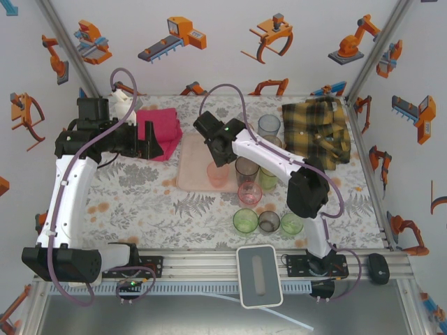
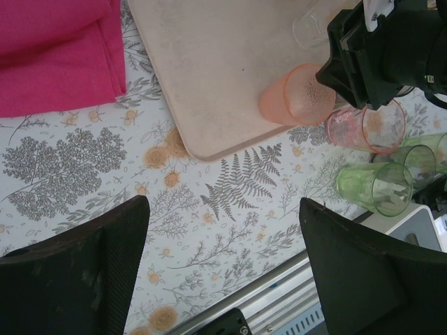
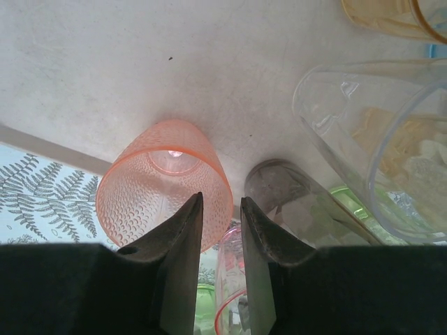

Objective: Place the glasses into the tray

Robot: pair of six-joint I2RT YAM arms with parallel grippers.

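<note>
On the tray [image 1: 192, 164] sits an orange glass [image 3: 164, 188]; most other glasses [image 1: 245, 221] wait beside it. Left gripper [image 2: 223, 204] is open; right gripper [image 3: 221, 201] is part open.

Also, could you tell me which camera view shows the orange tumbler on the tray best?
The right wrist view: the orange tumbler is close up, dimpled wall and mouth plain. The left wrist view shows it smaller, near a corner of the tray, partly behind the right arm. The top view shows it tiny.
</note>
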